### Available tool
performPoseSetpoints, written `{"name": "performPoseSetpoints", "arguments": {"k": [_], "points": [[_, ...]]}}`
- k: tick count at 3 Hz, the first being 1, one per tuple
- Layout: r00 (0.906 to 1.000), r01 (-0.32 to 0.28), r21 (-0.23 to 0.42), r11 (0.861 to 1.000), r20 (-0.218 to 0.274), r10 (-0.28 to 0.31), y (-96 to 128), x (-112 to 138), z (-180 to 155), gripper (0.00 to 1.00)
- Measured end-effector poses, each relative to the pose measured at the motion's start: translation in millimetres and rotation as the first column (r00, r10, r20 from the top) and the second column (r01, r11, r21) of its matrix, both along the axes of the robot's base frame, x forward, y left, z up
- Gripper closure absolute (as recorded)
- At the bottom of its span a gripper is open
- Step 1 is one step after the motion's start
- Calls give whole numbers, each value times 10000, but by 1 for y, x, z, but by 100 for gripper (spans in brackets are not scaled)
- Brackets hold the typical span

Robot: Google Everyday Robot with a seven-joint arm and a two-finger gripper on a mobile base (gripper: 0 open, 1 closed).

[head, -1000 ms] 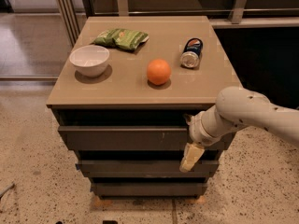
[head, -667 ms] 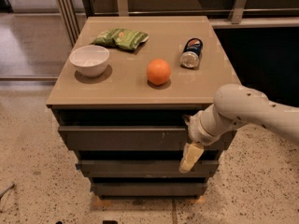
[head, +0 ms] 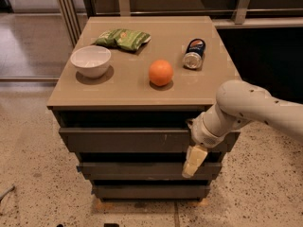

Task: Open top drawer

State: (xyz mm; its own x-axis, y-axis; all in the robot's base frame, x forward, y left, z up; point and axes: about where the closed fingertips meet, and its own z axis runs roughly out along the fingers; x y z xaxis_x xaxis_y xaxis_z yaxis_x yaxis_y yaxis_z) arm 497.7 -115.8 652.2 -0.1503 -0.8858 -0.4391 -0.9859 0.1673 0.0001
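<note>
The top drawer (head: 128,141) is the widest dark grey-brown front, just under the tan cabinet top (head: 128,91), with small pale scratch marks right of its centre. A dark gap shows above it. My gripper (head: 194,156) comes in from the right on a white arm (head: 251,108) and sits against the right part of this drawer front. Its pale tip hangs down over the gap to the middle drawer (head: 137,168). The bottom drawer (head: 142,191) lies below.
On the cabinet top stand a white bowl (head: 91,60), a green snack bag (head: 123,38), an orange (head: 161,73) and a can lying on its side (head: 194,53). Speckled floor surrounds the cabinet. A dark counter front is at the right.
</note>
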Motion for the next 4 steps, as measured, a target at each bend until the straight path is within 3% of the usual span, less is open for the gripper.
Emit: {"name": "performPoseSetpoints", "arguments": {"k": [2, 4], "points": [[9946, -70, 118, 9999, -1034, 81, -1, -30, 4, 0], [9799, -598, 25, 9982, -1906, 592, -1, -79, 29, 0]]}}
